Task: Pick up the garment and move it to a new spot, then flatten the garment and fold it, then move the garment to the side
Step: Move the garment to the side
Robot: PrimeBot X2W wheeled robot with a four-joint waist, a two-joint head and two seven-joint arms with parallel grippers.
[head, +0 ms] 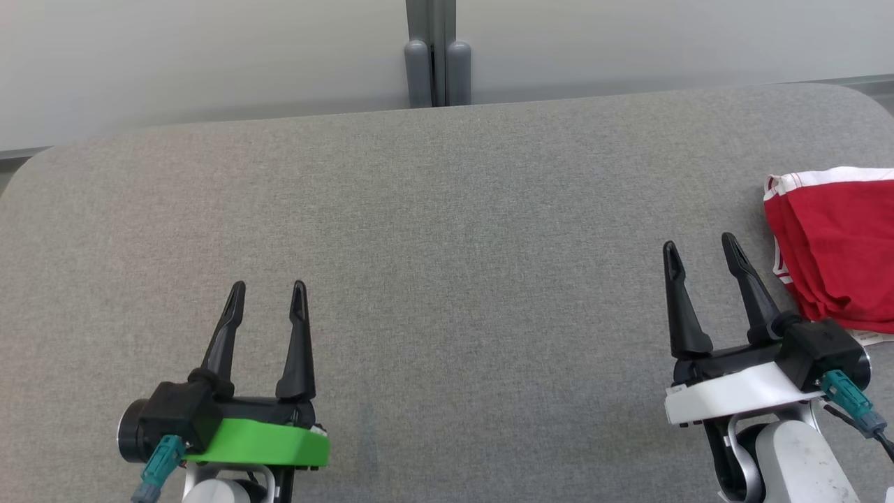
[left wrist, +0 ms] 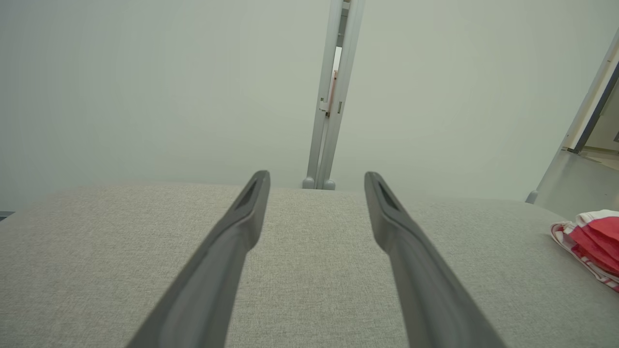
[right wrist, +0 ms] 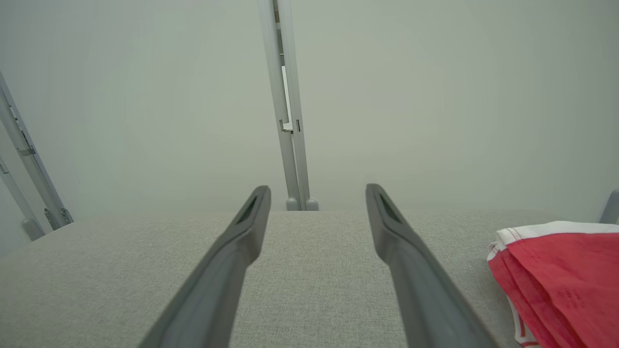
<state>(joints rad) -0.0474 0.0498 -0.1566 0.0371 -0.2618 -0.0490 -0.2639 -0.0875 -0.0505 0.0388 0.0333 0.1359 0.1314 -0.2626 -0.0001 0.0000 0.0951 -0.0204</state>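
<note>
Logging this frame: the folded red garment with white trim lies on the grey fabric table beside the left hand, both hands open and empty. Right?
No: the head view shows the folded red garment with white trim beside the right hand, not the left hand. The rest stands.

Grey fabric-covered table [head: 433, 209] with rounded corners, pale frosted wall panels [head: 174, 63] behind — joined by a grey metal post [head: 431, 52]
</note>
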